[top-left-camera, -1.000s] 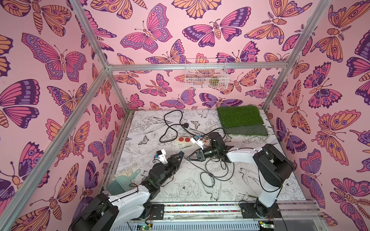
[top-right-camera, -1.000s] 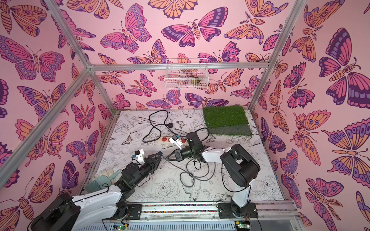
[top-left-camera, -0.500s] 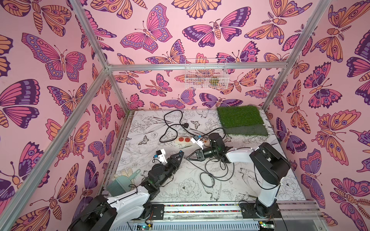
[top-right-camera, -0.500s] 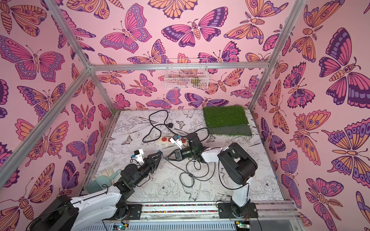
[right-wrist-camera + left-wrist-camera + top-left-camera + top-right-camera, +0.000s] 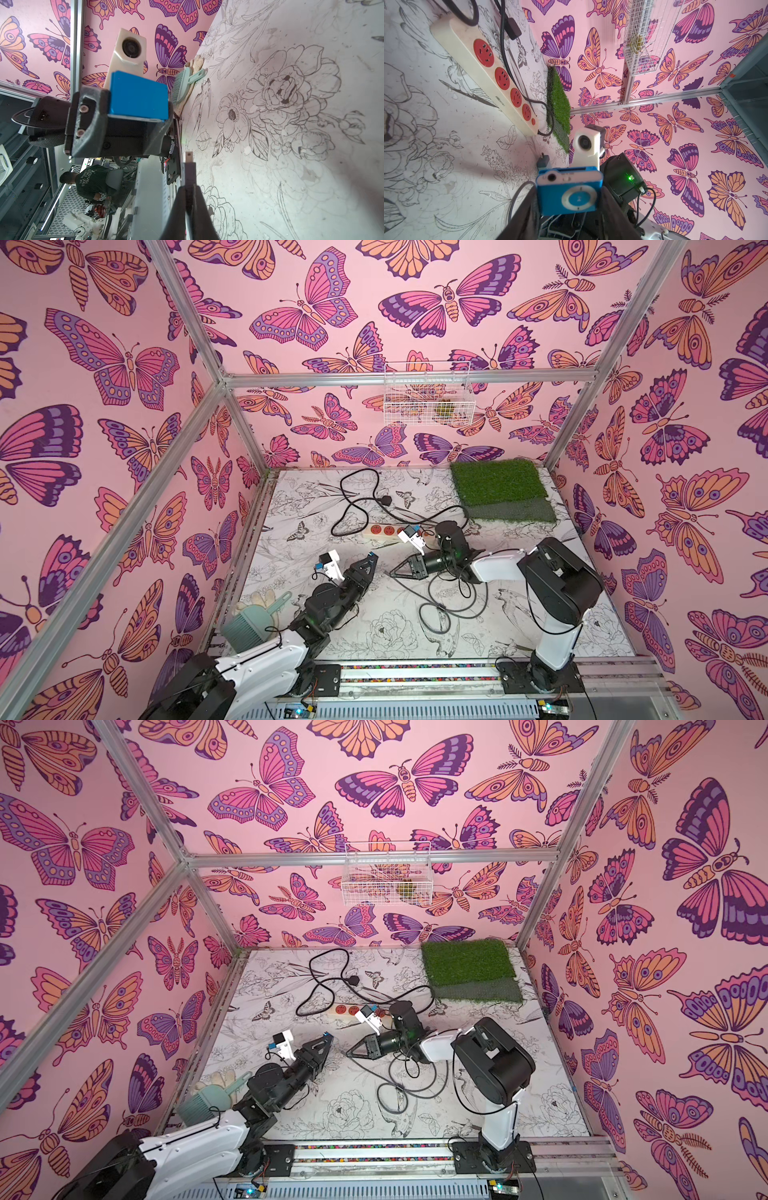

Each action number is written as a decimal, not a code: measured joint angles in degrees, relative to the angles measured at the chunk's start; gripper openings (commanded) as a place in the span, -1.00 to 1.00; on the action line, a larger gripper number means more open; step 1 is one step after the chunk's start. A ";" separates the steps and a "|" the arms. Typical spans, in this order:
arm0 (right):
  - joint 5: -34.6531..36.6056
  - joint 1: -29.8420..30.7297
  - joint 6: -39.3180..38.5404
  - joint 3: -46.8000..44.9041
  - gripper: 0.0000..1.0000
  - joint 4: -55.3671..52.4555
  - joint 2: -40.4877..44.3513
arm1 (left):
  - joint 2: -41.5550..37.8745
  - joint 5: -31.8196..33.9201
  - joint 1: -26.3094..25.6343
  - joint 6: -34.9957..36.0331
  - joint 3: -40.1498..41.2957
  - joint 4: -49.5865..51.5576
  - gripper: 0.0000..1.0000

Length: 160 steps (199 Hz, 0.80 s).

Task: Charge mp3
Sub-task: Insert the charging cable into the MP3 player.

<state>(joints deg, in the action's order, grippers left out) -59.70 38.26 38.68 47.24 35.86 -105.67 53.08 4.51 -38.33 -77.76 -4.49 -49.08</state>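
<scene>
Pinched between the fingers (image 5: 525, 218) of the left gripper (image 5: 371, 562): the mp3 (image 5: 569, 190), clear of the worktop (image 5: 374, 639), control pad toward the wrist camera. Pressed together on a cable plug (image 5: 188, 168): fingers (image 5: 176, 212) of the right gripper (image 5: 394, 571). Plug and mp3 near, apart. Power strip (image 5: 483, 68) beyond.

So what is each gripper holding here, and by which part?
Left gripper pinches the mp3 across its side edges, port end protruding. Right gripper clamps the cable plug by its body, tip protruding.
</scene>
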 measured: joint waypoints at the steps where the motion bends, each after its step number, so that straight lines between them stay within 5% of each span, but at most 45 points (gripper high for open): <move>1: 0.00 0.00 0.04 -0.04 -1.00 0.02 0.02 | -0.04 0.02 0.00 0.02 -0.02 0.07 -1.00; 160: -1.18 0.02 10.84 -0.28 -1.00 15.21 -1.88 | 5.29 0.00 -0.26 0.81 -0.09 -3.65 -1.00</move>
<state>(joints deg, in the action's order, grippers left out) -60.88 38.28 49.52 46.96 51.07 -107.55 58.37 4.51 -38.59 -76.95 -4.58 -52.73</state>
